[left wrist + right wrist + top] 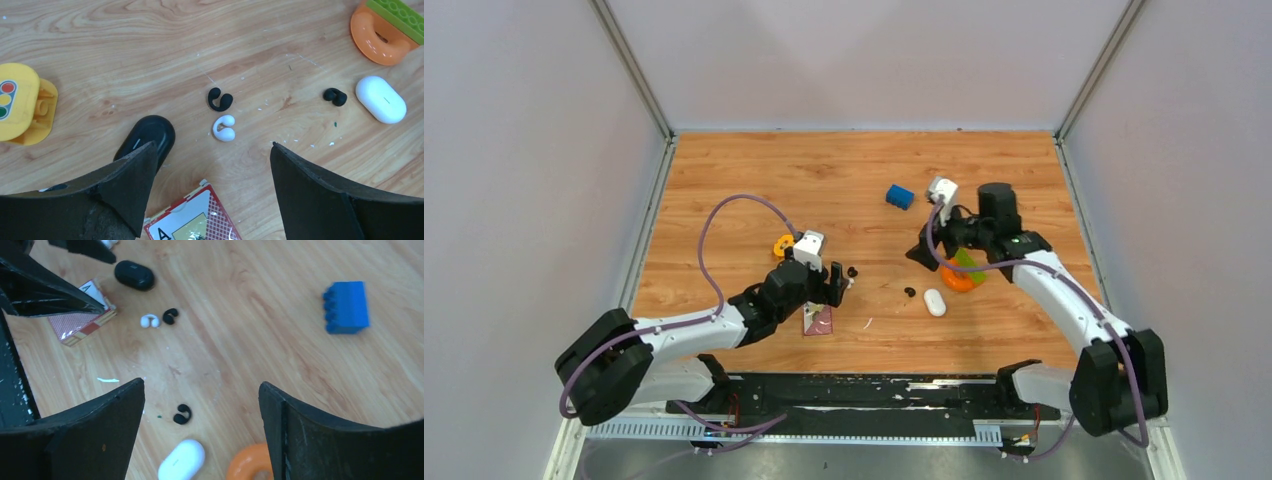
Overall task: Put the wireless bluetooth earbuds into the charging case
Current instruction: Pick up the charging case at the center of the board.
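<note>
just beyond left jaws, black earbud [220, 99]

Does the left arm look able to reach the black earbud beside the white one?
Probably yes: its open hand faces that black earbud closely; only the white earbud lies in between.

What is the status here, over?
Left gripper and right gripper open, empty. Two small black curved earbuds loose on wooden table, one beside the glossy white pill-shaped case, lid apparently shut. White curved earbud lies next to the other black one.
</note>
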